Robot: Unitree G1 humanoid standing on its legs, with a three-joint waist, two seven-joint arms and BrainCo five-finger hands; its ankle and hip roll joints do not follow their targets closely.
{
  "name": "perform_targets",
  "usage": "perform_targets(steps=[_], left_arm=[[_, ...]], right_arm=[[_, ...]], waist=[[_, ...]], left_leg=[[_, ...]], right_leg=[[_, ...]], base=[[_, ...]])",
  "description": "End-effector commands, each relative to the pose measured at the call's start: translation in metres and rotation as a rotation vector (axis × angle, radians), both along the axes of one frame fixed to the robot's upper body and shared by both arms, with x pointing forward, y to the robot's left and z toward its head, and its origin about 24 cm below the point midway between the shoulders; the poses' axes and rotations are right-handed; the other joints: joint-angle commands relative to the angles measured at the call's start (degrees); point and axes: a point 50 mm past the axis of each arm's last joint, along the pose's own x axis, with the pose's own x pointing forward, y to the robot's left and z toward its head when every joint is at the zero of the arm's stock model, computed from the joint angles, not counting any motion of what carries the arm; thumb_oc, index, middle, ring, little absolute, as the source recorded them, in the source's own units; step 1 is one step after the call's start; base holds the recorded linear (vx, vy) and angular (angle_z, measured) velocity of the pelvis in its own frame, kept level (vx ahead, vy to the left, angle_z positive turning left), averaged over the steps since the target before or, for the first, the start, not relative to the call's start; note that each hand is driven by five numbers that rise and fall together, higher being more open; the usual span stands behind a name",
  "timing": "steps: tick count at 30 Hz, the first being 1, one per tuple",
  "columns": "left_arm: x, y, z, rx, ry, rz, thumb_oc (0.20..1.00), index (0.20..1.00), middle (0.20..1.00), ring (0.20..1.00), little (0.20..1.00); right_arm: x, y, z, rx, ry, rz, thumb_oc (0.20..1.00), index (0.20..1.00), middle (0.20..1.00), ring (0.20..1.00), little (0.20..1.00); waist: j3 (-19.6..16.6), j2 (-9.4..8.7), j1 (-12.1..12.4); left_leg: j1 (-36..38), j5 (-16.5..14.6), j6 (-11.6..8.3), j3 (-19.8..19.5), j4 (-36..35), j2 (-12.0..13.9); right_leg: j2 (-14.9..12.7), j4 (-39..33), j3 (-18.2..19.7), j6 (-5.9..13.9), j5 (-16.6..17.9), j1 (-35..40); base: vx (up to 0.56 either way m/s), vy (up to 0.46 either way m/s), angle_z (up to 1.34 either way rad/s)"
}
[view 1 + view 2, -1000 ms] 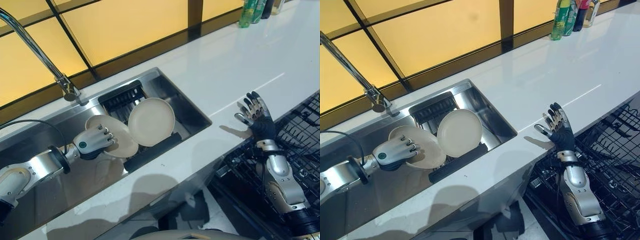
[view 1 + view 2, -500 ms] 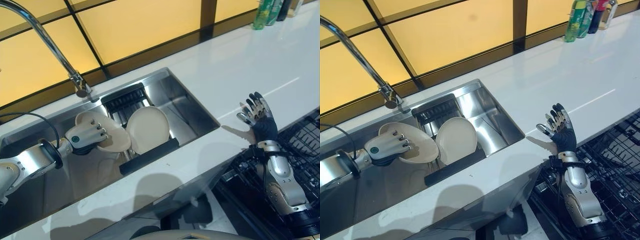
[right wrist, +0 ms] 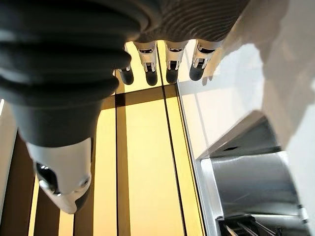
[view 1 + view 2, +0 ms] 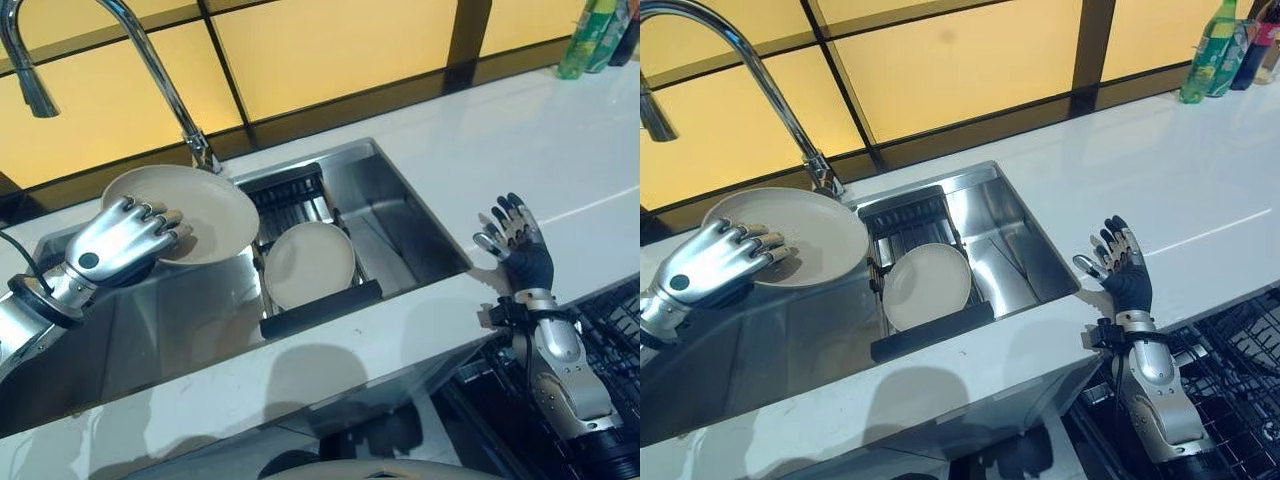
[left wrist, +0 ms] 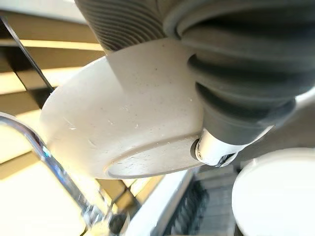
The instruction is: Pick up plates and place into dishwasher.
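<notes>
Left hand: my left hand point(image 4: 115, 240) holds a cream plate point(image 4: 205, 210) up over the left part of the sink point(image 4: 400, 215), just in front of the faucet point(image 4: 160, 75) base — fingers curled over the plate's rim from above, the grip closed on it.
Held plate: tilted, clear of the sink floor; its underside point(image 5: 128, 123) shows pale and lightly scratched in my left wrist view.
Second plate: a smaller cream plate point(image 4: 927, 286) leans in the black rack point(image 4: 915, 225) inside the sink, behind a black bar point(image 4: 932, 331) at the sink's front edge — apart from the plate I hold.
Right hand: my right hand point(image 4: 1120, 270) is raised at the front edge of the white desk point(image 4: 1180, 190), fingers point(image 3: 170, 64) spread and straight, holding nothing.
Dishwasher: the black wire rack point(image 4: 1230, 370) sits below the desk edge, beside my right forearm.
Background: bottles point(image 4: 1215, 45) stand at the far right of the desk.
</notes>
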Motion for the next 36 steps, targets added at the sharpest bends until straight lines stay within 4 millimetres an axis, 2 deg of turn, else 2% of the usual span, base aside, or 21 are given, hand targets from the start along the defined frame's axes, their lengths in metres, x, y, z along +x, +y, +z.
perform_targets(steps=[1,6,11,19,27,36], left_arm=[[0.002,-0.003,0.034,-0.221,-0.153,-0.064,0.2,0.2,0.2,0.2,0.2],[0.008,-0.034,0.03,-0.498,-0.04,-0.223,0.2,0.2,0.2,0.2,0.2],[0.009,-0.069,0.034,-0.659,0.083,-0.406,0.2,0.2,0.2,0.2,0.2],[0.01,-0.107,0.041,-0.931,0.514,-0.694,0.2,0.2,0.2,0.2,0.2],[0.009,-0.117,0.046,-0.97,0.632,-0.772,0.2,0.2,0.2,0.2,0.2],[0.01,-0.118,0.047,-0.946,0.677,-0.776,0.2,0.2,0.2,0.2,0.2]], right_arm=[[0.002,0.016,0.048,-0.072,-0.254,0.096,1.0,1.0,1.0,1.0,1.0],[0.003,0.033,0.072,-0.133,-0.378,0.178,1.0,1.0,1.0,1.0,1.0],[0.004,0.053,0.081,-0.204,-0.422,0.272,1.0,1.0,1.0,1.0,1.0],[0.003,0.078,0.097,-0.383,-0.506,0.429,1.0,1.0,1.0,1.0,1.0],[-0.005,0.094,0.11,-0.519,-0.555,0.608,1.0,1.0,1.0,1.0,1.0],[-0.008,0.107,0.12,-0.601,-0.613,0.674,1.0,1.0,1.0,1.0,1.0]], waist=[[-2.5,-0.35,1.3],[-3.3,-1.71,1.6],[-4.0,-2.74,2.0],[-4.5,-3.96,2.3],[-4.7,-4.75,2.2],[-5.1,-4.79,2.5]], left_leg=[[3.0,-6.6,-1.58,2.4,0.1,2.2],[3.3,-7.0,-1.53,2.2,0.1,2.5],[3.7,-7.2,-1.54,2.1,0.1,2.7],[4.4,-7.4,-1.43,1.9,0.1,2.8],[4.7,-7.6,-1.46,2.2,0.1,2.9],[4.9,-7.6,-1.24,2.1,0.1,2.7]], right_leg=[[-3.3,4.8,-1.5,3.81,3.3,-8.4],[-2.5,4.4,-1.1,3.73,3.1,-8.0],[-1.8,4.2,-0.9,3.51,3.0,-7.4],[-0.9,4.0,-0.5,3.13,2.9,-6.7],[-0.4,3.6,-0.1,2.97,3.1,-6.3],[-0.5,3.3,0.1,2.85,3.1,-6.0]], base=[[-0.03,-0.044,0.0],[-0.02,-0.044,0.0],[-0.02,-0.04,0.0],[-0.02,-0.039,0.0],[-0.02,-0.034,-0.02],[-0.01,-0.009,-0.02]])
